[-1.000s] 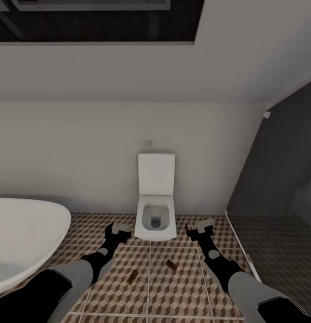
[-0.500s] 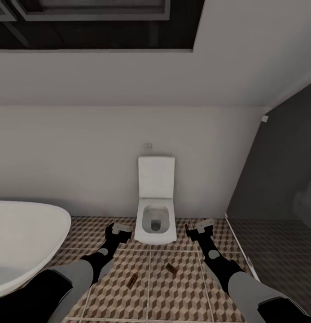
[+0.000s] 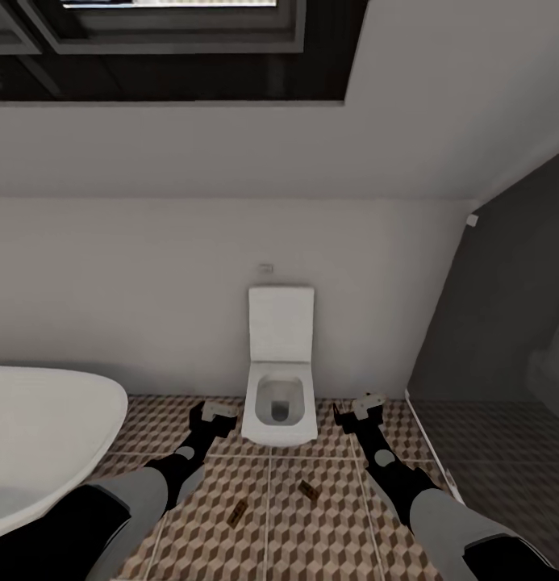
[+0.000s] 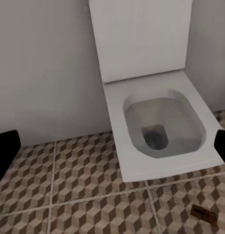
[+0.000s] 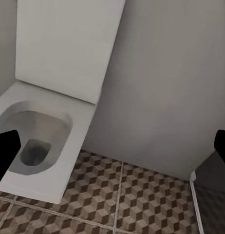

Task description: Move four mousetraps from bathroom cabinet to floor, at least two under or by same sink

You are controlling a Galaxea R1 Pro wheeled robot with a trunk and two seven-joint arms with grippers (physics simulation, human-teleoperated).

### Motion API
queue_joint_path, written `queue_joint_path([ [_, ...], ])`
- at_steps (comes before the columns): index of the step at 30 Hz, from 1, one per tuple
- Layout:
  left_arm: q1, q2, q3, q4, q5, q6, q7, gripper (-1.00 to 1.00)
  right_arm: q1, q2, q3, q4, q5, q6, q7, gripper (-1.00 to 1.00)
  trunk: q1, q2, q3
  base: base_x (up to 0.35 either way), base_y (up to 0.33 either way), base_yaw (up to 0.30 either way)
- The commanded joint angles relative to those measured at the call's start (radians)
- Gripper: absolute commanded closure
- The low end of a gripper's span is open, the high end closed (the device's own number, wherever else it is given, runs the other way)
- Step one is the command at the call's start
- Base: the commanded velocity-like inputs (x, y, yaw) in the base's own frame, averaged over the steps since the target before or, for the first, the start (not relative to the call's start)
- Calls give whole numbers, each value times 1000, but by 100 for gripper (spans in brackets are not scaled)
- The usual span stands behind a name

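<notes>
Two mousetraps lie flat on the cube-patterned bathroom floor [image 3: 327, 532] between my arms: one [image 3: 236, 512] nearer the left arm, the other [image 3: 309, 490] nearer the right arm. The second also appears in the left wrist view as a small tan mousetrap [image 4: 204, 213] in front of the toilet. My left gripper [image 3: 214, 413] and right gripper [image 3: 353, 408] hover above the tiles on either side of the toilet bowl, both open and empty. In the wrist views the dark fingers [image 4: 5, 152] [image 5: 5, 152] stand far apart. The cabinet and the sink are out of view.
A white toilet [image 3: 281, 363] stands against the white back wall, straight ahead. A white oval bathtub [image 3: 45, 436] is at the left. At the right, a dark tiled area [image 3: 505, 452] begins behind a white threshold strip [image 3: 428, 440]. A dark-framed window [image 3: 166, 40] is high up.
The whole head view has shifted: more of the window shows at the top, while the toilet and mousetraps sit slightly lower. That is camera motion. Both grippers keep their pose and stay open.
</notes>
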Motion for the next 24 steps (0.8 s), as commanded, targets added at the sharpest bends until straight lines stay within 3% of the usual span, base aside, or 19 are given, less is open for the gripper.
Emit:
queue_joint_path([
  [1, -2, -1, -9, 5, 6, -6, 3, -100, -1, 0, 2, 1, 10, -1, -9, -100, 1, -2, -1, 0, 0, 0],
  [24, 1, -1, -9, 5, 6, -6, 3, -100, -1, 1, 2, 2, 10, -1, -9, -100, 1, -2, 37, 0, 0, 0],
])
